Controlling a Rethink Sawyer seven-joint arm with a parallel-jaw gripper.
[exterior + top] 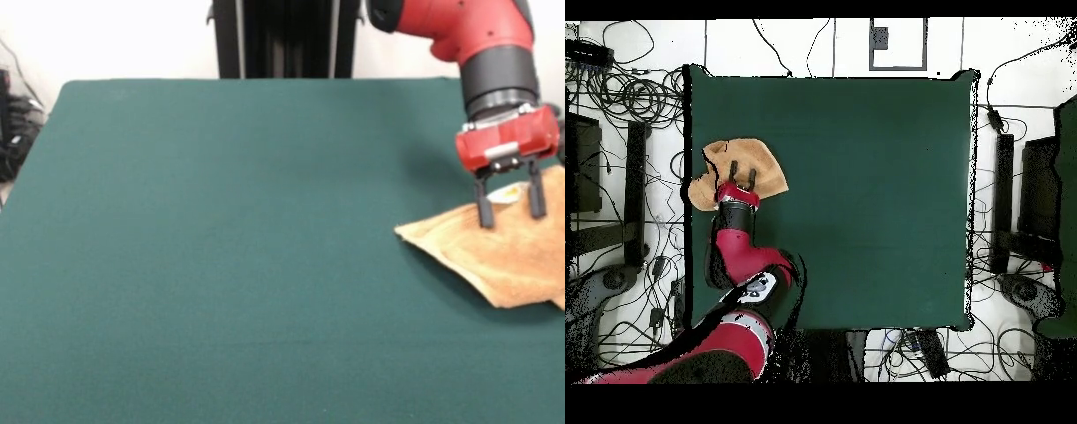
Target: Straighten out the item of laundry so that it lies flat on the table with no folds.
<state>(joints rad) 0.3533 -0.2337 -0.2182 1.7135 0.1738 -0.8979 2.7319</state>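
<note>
In the front view, the near part of the table [221, 265] is bare dark green cloth, stretching wide across the picture. Farther back, at the right edge, lies the towel [494, 256], tan-orange and fluffy, crumpled rather than flat: one pointed corner reaches left onto the green, a fold runs along its near side, and its right part passes out of the picture. A small white tag [507, 193] shows on its top, between the two fingers. Just above the towel hangs the gripper [510, 215], its two dark fingers spread apart and pointing down, their tips seen against the cloth; whether they press into it cannot be told. Nothing is clasped between them. Above the fingers sits the red gripper body and the black and red arm [477, 40], coming down from the top right. The overhead view shows the towel [743, 165] bunched near one side edge of the table [865, 200], with the gripper [743, 179] over it.
</note>
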